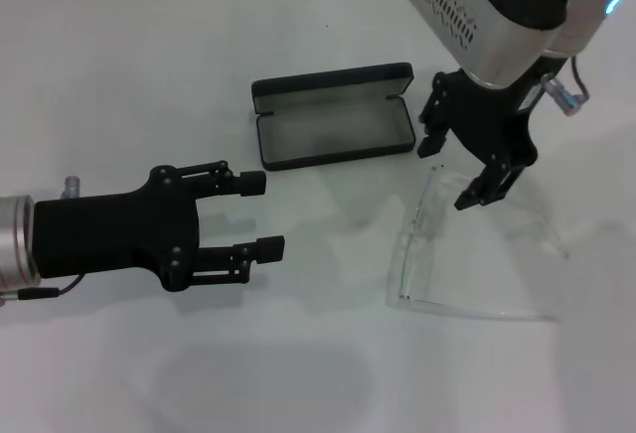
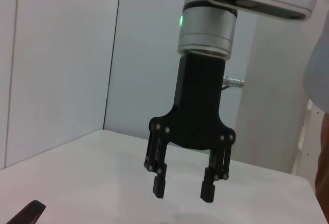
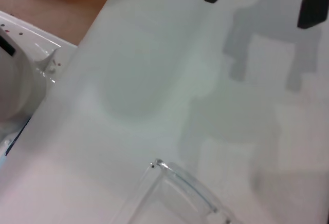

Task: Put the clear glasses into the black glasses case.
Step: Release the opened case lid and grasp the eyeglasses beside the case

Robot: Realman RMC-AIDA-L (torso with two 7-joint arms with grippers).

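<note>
The right gripper (image 1: 455,173) is held open above the clear glasses (image 1: 427,244); the black glasses case (image 1: 333,117) lies open; the left gripper (image 1: 260,216) is open, idle

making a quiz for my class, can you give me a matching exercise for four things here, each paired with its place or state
Things:
1. black glasses case
2. clear glasses
3. left gripper
4. right gripper

States:
A. jaws open, above the glasses
B. lying unfolded on the table
C. lid open, nothing inside
D. jaws open, held sideways near the case

Pairs: 1-C, 2-B, 3-D, 4-A
</note>
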